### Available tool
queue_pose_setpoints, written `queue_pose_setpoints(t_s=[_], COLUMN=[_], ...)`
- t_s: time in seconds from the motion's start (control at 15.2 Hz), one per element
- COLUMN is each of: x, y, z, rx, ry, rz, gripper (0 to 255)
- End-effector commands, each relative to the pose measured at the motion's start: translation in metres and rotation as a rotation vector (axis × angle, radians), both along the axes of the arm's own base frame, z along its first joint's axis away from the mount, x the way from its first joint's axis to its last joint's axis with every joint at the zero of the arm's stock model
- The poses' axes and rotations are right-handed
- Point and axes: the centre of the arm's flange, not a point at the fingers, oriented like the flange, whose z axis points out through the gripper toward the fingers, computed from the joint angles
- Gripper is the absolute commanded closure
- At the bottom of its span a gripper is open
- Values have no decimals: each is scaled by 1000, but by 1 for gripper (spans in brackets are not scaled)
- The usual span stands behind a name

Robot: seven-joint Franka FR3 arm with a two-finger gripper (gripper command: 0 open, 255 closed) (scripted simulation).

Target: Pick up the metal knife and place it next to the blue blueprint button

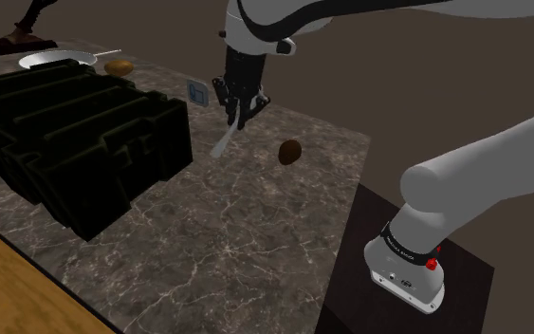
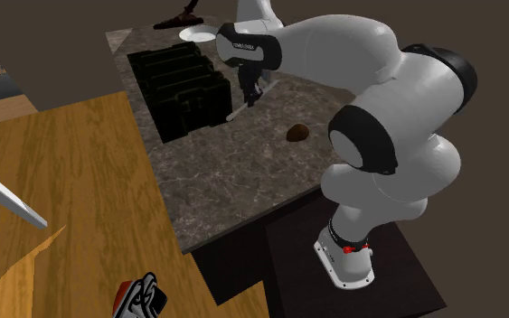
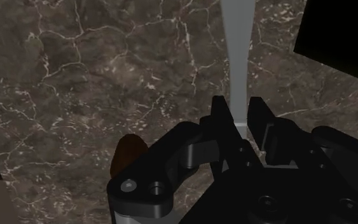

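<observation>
My black gripper [image 1: 239,106] is shut on the grey knife [image 1: 225,140], which hangs slanted from the fingers over the dark marble counter [image 1: 217,228]. In the wrist view the knife [image 3: 236,57] runs straight out from between the two fingers [image 3: 222,118], clasped at its near end. The small blue button [image 1: 197,92] lies on the counter just to the shoulder view's left of the gripper, beside the black crate [image 1: 75,133]. In the second exterior view the gripper [image 2: 248,95] holds the knife [image 2: 236,113] next to the crate [image 2: 178,86].
A brown oval object [image 1: 290,152] lies on the counter to the shoulder view's right of the knife. At the far end sit a white plate [image 1: 56,60] and a yellowish round item [image 1: 118,67]. A wooden surface [image 2: 71,208] borders the counter.
</observation>
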Motion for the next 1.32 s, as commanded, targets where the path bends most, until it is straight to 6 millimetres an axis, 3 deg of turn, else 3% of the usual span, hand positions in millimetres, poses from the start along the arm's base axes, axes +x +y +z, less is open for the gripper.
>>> queue_pose_setpoints(t_s=[0.0, 1.25], x=[24, 252], y=[-12, -116], z=[-2, -1], rx=[1, 1], ry=[-1, -1], rz=[1, 1], gripper=[255, 255])
